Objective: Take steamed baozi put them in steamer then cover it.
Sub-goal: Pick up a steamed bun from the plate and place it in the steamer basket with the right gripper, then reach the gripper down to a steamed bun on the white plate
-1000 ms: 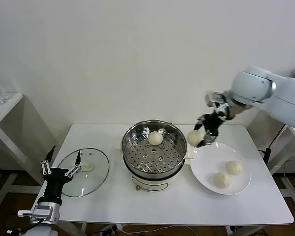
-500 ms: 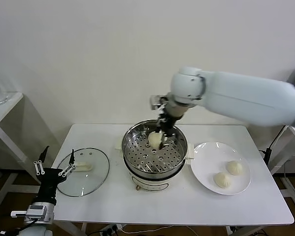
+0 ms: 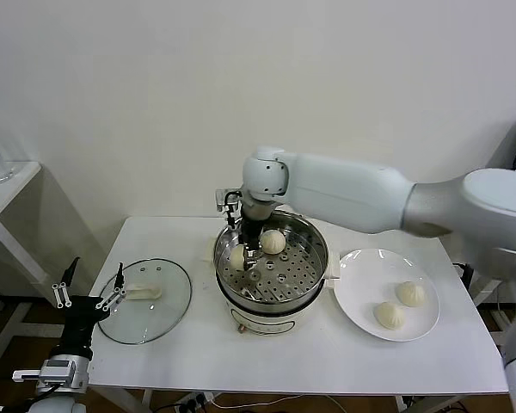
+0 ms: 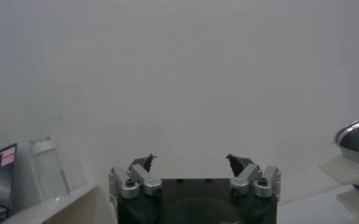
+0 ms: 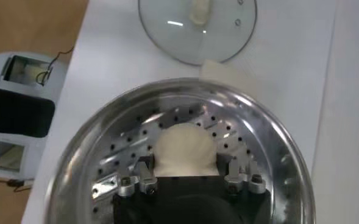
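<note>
Gripping a baozi (image 3: 238, 256) between its jaws, the right gripper (image 3: 243, 255) reaches into the left side of the steamer (image 3: 314, 268), beside a second baozi (image 3: 273, 242). Two more sit on the white plate (image 3: 357, 297) to the right. The cover (image 3: 146, 301) lies left; the left gripper (image 3: 88, 294) hangs wide open near it

Right gripper (image 3: 243, 255): moved from above the flat white plate (image 3: 361, 301) into the shiny stainless-steel steamer (image 3: 310, 268), carrying a cream-white dough bun (image 3: 237, 256) to its left side.
</note>
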Controlling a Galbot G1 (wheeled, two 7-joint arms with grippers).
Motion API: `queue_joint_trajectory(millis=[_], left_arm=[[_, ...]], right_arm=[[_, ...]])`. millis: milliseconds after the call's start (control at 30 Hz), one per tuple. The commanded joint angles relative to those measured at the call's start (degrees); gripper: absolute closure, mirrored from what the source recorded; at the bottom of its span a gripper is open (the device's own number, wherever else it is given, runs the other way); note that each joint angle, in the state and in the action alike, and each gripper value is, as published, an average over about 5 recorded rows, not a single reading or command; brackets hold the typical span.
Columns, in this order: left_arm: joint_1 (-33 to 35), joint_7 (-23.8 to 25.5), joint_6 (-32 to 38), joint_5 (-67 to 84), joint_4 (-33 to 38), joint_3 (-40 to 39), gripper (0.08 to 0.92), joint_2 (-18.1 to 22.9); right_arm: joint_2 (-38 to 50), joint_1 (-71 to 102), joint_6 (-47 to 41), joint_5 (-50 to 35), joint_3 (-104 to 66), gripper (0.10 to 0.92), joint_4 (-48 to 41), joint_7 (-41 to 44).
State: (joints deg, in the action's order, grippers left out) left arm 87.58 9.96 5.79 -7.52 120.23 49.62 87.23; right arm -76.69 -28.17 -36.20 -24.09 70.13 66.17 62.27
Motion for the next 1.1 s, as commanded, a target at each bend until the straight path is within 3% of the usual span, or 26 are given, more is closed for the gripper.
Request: queue_joint_trajectory(millis=[33, 267, 500, 700, 833, 1100], left_arm=[[-0.12, 0.09, 0.2, 0.07, -0.3, 0.18, 0.177, 0.05], [-0.12, 0.12, 0.29, 0.05, -0.17, -0.02, 0.177, 0.26], [-0.02, 0.21, 0.28, 0.05, -0.15, 0.28, 0.177, 0.23], [0.23, 0.09, 0.09, 0.0, 0.73, -0.19, 0.177, 0.23], [0.38, 0.03, 0.08, -0.12, 1.01, -0.52, 0.177, 0.3], [0.44, -0.11, -0.11, -0.36, 1.1, -1.18, 0.177, 0.28]], right_arm=[[-4.2, 4.05, 0.42, 3.8, -1.79, 0.347, -7.4, 0.16], [-3.63, 4.26, 0.57, 3.91, -1.83, 0.343, -6.72, 0.0], [1.24, 1.82, 0.57, 2.11, -3.06, 0.22, -2.21, 0.51], [15.82, -6.25, 1.77, -1.94, -4.15, 0.203, 8.46, 3.53], [27.74, -11.54, 7.35, -1.8, -2.24, 0.203, 15.2, 7.63], [47.77, -9.07, 20.88, 7.04, -0.65, 0.203, 20.7, 14.83]])
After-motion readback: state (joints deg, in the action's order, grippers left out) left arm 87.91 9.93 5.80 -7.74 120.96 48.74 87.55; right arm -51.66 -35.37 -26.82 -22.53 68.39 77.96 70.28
